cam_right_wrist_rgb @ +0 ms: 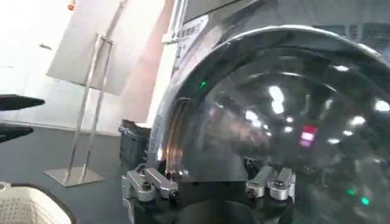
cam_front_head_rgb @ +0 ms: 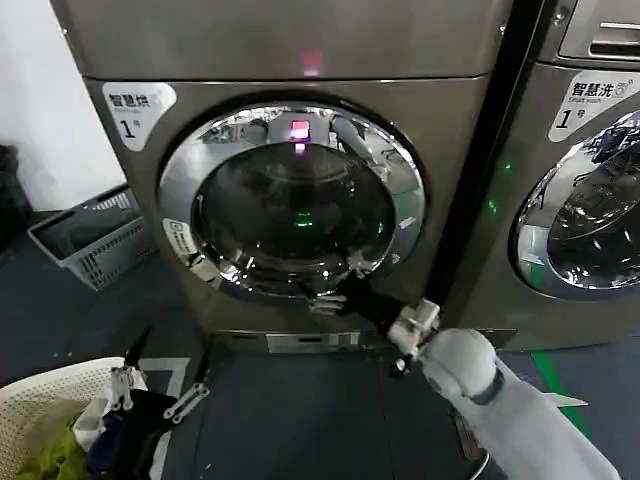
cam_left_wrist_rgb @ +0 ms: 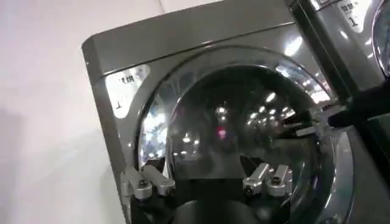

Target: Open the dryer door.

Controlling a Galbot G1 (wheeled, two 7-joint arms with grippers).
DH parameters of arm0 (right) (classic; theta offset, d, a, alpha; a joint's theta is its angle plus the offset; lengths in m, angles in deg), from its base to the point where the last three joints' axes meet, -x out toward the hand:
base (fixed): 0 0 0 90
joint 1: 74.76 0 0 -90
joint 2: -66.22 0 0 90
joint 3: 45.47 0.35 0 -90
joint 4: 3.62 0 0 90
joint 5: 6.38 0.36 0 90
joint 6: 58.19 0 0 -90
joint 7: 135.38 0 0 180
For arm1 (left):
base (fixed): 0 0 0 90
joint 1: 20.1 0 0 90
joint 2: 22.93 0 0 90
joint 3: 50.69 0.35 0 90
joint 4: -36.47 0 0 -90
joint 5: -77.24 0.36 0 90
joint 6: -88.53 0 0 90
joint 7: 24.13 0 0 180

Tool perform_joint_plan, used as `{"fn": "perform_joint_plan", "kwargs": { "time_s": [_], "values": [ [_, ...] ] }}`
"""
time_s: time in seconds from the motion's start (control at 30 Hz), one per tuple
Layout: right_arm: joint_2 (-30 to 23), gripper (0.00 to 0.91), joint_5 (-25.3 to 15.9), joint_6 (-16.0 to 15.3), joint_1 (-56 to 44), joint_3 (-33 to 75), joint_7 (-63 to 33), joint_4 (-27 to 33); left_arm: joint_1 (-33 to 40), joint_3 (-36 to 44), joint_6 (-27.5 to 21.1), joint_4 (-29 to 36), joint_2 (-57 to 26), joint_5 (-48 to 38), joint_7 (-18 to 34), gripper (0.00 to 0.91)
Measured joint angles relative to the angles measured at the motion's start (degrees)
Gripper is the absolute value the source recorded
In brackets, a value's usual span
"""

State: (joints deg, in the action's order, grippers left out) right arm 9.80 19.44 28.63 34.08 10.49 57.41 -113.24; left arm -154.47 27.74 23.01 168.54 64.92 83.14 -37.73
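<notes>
Lower right of the head view, right gripper [cam_front_head_rgb: 335,297] reaches up against the dryer door [cam_front_head_rgb: 295,200] rim, can't tell its grip. Left gripper [cam_front_head_rgb: 160,385] hangs spread wide at lower left, over the laundry basket [cam_front_head_rgb: 40,400].

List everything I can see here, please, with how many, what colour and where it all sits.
dryer: one, bronze-grey, straight ahead, marked 1
dryer door: one, dark glass in a chrome ring, on the dryer's front, looks closed
second machine: one, bronze-grey, to the dryer's right
crate: one, grey, on the floor left of the dryer
laundry basket: one, white, near left corner, holding clothes
floor: dark
left gripper: one, black and silver, low on the left above the basket, fingers open
right gripper: one, black and silver, at the door's lower rim
</notes>
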Motion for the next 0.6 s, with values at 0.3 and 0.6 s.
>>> {"fn": "perform_joint_plan", "kwargs": {
  "time_s": [0.3,0.6],
  "values": [
    [-2.48,0.907,0.29,-0.44,6.70,-5.91,-1.25,3.06,-0.36,-0.16,0.05,0.90,0.52,0.18,-0.01,0.907],
    [-5.47,0.907,0.11,-0.61,10.25,-9.66,-2.28,5.81,-0.42,-0.39,0.12,0.95,0.58,0.26,0.00,0.907]
  ]
}}
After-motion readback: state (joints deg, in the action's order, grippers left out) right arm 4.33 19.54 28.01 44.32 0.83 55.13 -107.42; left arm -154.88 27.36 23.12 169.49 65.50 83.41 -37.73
